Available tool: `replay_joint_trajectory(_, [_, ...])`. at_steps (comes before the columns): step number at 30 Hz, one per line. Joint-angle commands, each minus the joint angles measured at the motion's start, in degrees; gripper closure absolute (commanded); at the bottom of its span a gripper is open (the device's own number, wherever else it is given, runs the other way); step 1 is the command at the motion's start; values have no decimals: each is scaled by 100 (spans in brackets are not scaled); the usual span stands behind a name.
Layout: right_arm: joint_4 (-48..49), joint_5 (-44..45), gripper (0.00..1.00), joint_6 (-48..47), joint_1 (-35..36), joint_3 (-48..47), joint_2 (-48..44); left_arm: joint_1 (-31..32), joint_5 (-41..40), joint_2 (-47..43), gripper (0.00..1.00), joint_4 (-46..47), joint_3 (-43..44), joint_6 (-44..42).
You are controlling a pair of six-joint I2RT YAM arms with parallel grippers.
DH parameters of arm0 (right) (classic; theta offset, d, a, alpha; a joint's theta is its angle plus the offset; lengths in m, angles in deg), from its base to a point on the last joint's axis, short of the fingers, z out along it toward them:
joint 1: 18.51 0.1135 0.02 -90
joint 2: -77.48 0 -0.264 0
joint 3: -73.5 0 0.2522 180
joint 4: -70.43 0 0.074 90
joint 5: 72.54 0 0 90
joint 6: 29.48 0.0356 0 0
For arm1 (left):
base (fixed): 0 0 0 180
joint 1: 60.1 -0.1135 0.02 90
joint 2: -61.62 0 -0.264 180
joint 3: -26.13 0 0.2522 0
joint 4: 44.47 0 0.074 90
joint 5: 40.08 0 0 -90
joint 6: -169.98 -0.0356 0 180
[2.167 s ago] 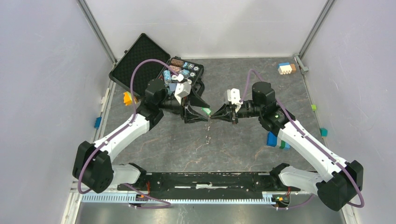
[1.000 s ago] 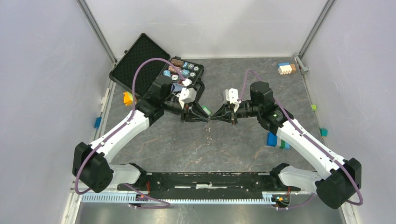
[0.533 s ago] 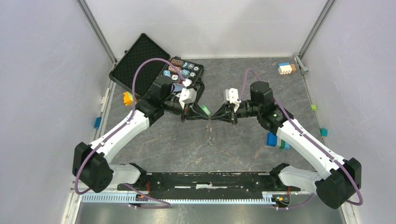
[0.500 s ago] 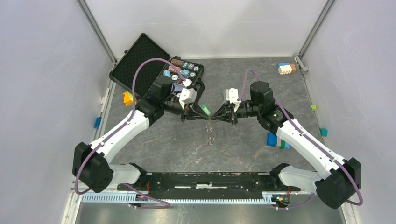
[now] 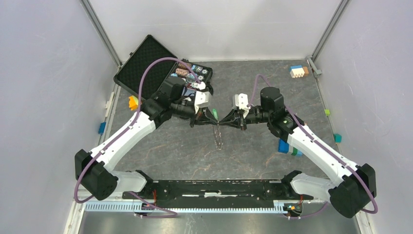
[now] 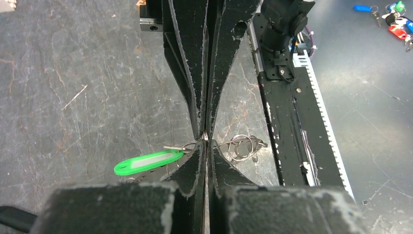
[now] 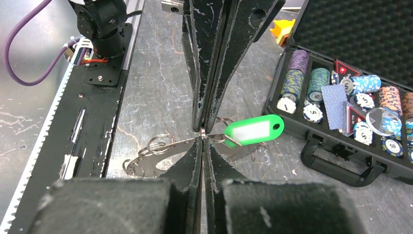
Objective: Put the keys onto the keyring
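Note:
My left gripper and right gripper meet tip to tip above the middle of the table. Both are shut on thin metal wire at the same spot. The left wrist view shows my left gripper pinching where a green-headed key joins a bunch of small metal rings of the keyring. In the right wrist view my right gripper grips the same junction, the green key to its right, rings and a flat metal piece to its left. A blurred string of rings hangs below.
An open black case with poker chips sits behind the left arm. Coloured blocks lie about: orange, blue, white and blue. Other coloured keys lie past the black base rail.
My left gripper has closed onto the wire at the right gripper's tips, and its wrist has shifted. The hanging rings now swing and blur. The right arm has barely moved.

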Motion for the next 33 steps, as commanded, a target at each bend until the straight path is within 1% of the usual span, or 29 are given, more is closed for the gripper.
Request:
replay_joint_trajectory(1, [246, 81, 94, 41, 14, 103, 47, 190, -361, 41, 98, -309, 475, -231])
replay_joint_trajectory(3, [277, 29, 92, 67, 25, 144, 44, 281, -596, 73, 98, -484, 609, -240])
replay_joint_trajectory(6, [299, -4, 86, 68, 42, 169, 46, 402, -841, 135, 98, -717, 761, -364])
replay_joint_trajectory(9, [139, 2, 80, -38, 44, 28, 49, 512, -1017, 189, 98, -877, 824, -503])
replay_joint_trajectory(18, [-684, 114, 79, -570, 127, -534, 110, 636, -1269, 295, 98, -1188, 893, -781])
replay_joint_trajectory(21, [-862, 199, 83, -676, 174, -619, 158, 665, -1301, 312, 98, -1196, 889, -807])
replay_joint_trajectory(26, [-874, 269, 99, -720, 207, -527, 218, 674, -1296, 324, 98, -1196, 907, -820])
replay_joint_trajectory(33, [-652, 523, 100, -726, 196, -456, 12, 672, -1285, 267, 98, -1120, 845, -807])
